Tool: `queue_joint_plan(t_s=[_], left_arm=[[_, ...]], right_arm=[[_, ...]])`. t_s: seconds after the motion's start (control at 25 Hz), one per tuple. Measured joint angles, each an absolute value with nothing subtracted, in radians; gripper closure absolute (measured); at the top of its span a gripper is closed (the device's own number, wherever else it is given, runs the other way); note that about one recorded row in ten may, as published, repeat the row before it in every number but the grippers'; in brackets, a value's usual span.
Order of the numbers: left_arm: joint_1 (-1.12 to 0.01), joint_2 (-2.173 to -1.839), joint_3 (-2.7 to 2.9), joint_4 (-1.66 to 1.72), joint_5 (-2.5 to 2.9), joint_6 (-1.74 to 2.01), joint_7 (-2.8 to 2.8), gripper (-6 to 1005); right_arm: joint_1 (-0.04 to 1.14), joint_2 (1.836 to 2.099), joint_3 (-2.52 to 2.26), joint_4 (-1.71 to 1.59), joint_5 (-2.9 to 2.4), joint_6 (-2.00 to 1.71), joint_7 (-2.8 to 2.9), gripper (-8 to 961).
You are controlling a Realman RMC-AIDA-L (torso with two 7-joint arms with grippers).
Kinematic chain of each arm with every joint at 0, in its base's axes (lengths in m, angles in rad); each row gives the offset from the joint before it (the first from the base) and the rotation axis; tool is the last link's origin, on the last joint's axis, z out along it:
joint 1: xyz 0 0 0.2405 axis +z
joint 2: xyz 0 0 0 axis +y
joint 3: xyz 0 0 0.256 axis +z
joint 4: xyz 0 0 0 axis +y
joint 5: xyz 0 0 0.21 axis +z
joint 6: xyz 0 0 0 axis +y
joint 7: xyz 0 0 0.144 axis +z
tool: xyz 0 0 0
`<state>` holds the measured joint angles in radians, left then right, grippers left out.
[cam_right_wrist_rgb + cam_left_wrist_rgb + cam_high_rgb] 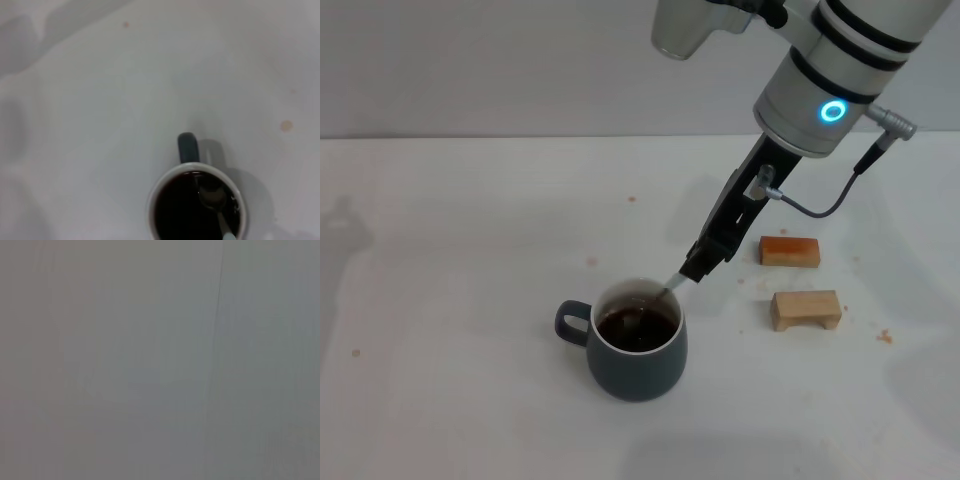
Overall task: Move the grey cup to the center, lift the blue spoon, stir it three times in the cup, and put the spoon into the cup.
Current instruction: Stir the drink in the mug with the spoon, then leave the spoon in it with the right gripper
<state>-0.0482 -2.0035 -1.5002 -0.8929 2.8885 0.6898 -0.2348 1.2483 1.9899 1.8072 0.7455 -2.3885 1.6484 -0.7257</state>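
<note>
The grey cup [636, 374] stands on the white table, handle to the left, filled with dark liquid. My right gripper [693, 269] hangs just above and to the right of its rim, shut on the blue spoon [671, 285]. The spoon slants down into the cup, and only a short bit of its handle and its thin metal neck show below the fingers. In the right wrist view the cup [187, 148] is seen from above, with the spoon's bowl [212, 197] dipped in the liquid and a bit of pale blue handle at the frame's edge. The left gripper is out of view.
Two small wooden blocks lie to the right of the cup, one orange-brown [789, 250] and one pale [806, 308]. A few small brown specks dot the table [460, 300]. The left wrist view shows only a flat grey surface.
</note>
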Motion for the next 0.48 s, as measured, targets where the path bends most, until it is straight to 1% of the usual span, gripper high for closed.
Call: queue_joint_plan(t_s=[0.28,0.48], left_arm=[[-0.067,-1.999,-1.500,-0.868,2.889,0.704,-0.247,1001],[-0.071,-1.995,-1.501,-0.864,2.888,0.708,-0.256,1001]], right_arm=[[1.259,1.989,1.814,0.748,-2.423,1.670,-0.726,794],[1.272,2.002,1.814,0.751,-2.407,1.700,-0.726,794]])
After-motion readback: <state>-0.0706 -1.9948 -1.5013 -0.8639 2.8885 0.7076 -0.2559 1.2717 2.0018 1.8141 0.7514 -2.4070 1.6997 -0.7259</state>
